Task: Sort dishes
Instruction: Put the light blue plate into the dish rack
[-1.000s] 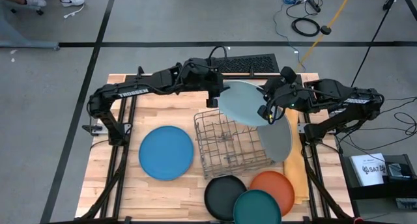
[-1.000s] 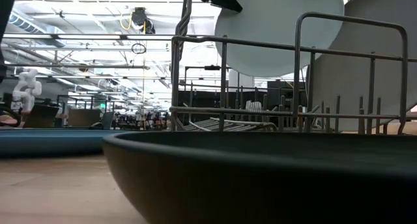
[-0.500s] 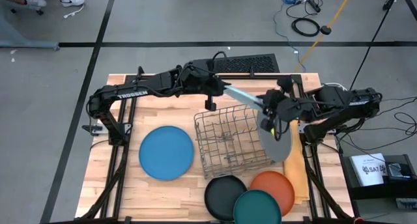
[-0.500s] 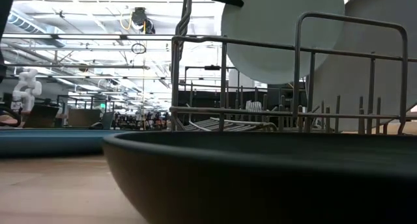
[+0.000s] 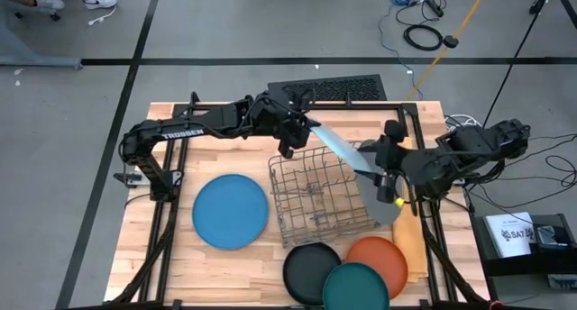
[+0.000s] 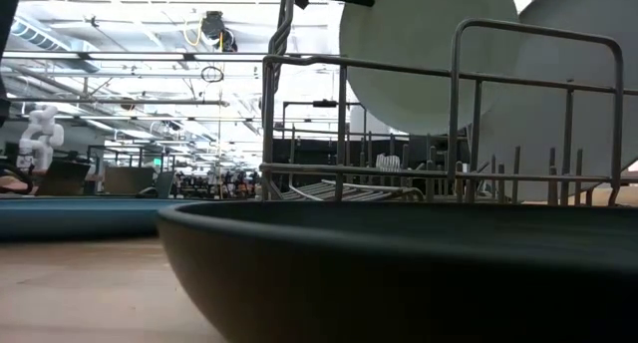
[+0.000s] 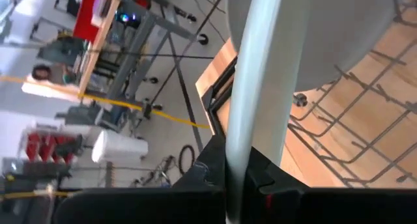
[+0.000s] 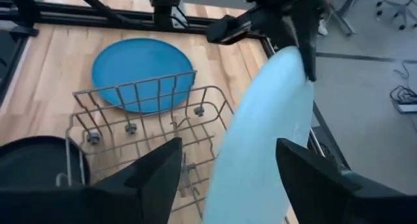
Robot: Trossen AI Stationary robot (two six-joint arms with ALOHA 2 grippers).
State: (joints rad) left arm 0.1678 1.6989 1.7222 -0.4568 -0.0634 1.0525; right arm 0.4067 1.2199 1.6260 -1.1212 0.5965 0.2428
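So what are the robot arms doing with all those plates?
The left gripper is pinching the pale blue plate by its rim, holding it on edge over the wire rack. The right gripper is open right beside that plate. The grey plate leans against the rack. The medium blue plate, black plate, dark teal plate and orange plate lie on the table.

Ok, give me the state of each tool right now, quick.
Left tool: shut on the pale blue plate, held on edge above the wire rack.
Right tool: open, holding nothing, close to that plate.
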